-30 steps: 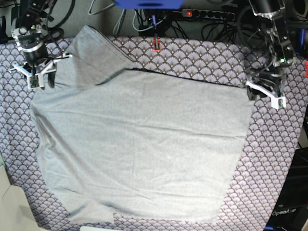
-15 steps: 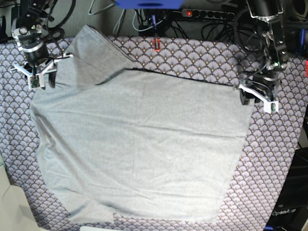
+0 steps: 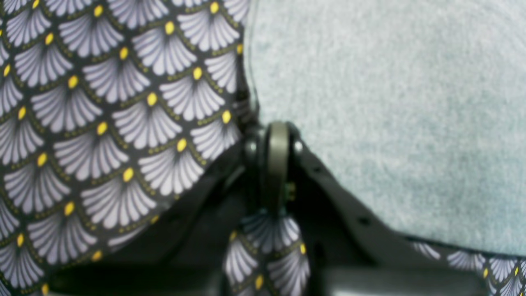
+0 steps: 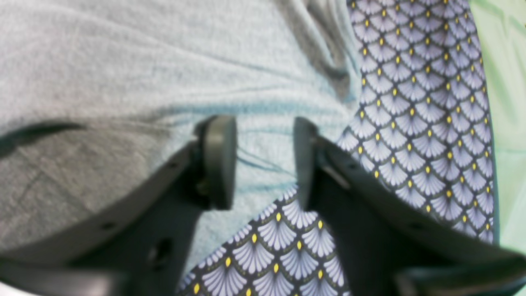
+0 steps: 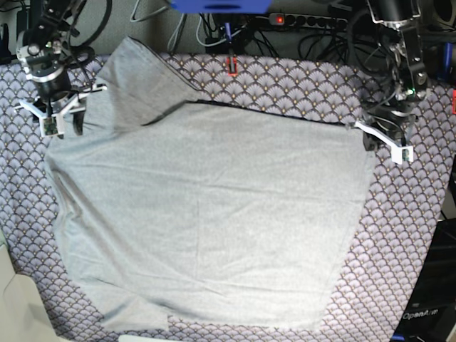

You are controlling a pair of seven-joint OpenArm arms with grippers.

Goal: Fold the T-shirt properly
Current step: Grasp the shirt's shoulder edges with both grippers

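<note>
T-shirt [image 5: 206,214] flat, lengthwise left-right

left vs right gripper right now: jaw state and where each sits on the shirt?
Left gripper: jaws shut at the T-shirt's corner edge; whether fabric is pinched is unclear. Right gripper: jaws open, straddling the shirt's edge, nothing clamped. Both sit above where shirt meets the scallop-patterned cloth.

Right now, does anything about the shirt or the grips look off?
Yes. The left gripper is shut at the T-shirt edge, but whether it caught the shirt is unclear. The scallop-patterned cloth lies flat beside it.
</note>
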